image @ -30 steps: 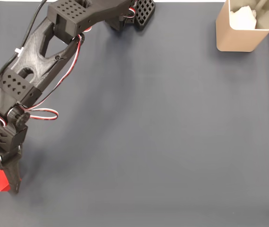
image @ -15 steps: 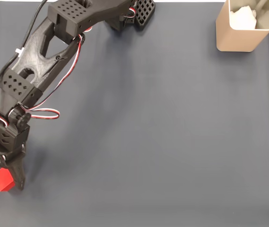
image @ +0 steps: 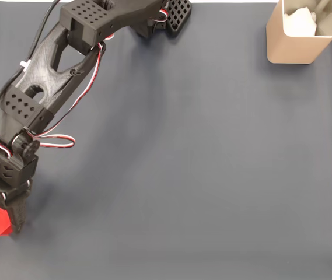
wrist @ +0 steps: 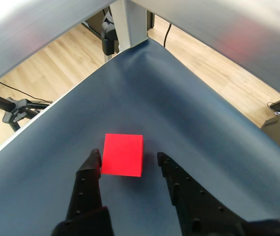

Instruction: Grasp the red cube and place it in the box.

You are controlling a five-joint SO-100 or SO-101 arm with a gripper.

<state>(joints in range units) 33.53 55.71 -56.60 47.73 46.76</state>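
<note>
Wrist view: the released end effector (wrist: 129, 161) straddles the red cube (wrist: 123, 155), low centre of frame, on the dark surface (wrist: 189, 123). Its left finger (wrist: 91, 169) touches the cube; closing off-centre could twist it free. The box (image: 299, 35) sits upper right in the fixed view.

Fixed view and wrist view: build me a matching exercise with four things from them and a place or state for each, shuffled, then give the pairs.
Things:
1. red cube
2. box
3. tool
4. cloth

Places or states:
A. top right corner of the fixed view, something white inside
B. open, one finger on each side of the cube
C. dark blue-grey, covering the table
D. lying on the cloth at the lower left edge of the fixed view

Pairs: 1-D, 2-A, 3-B, 4-C
</note>
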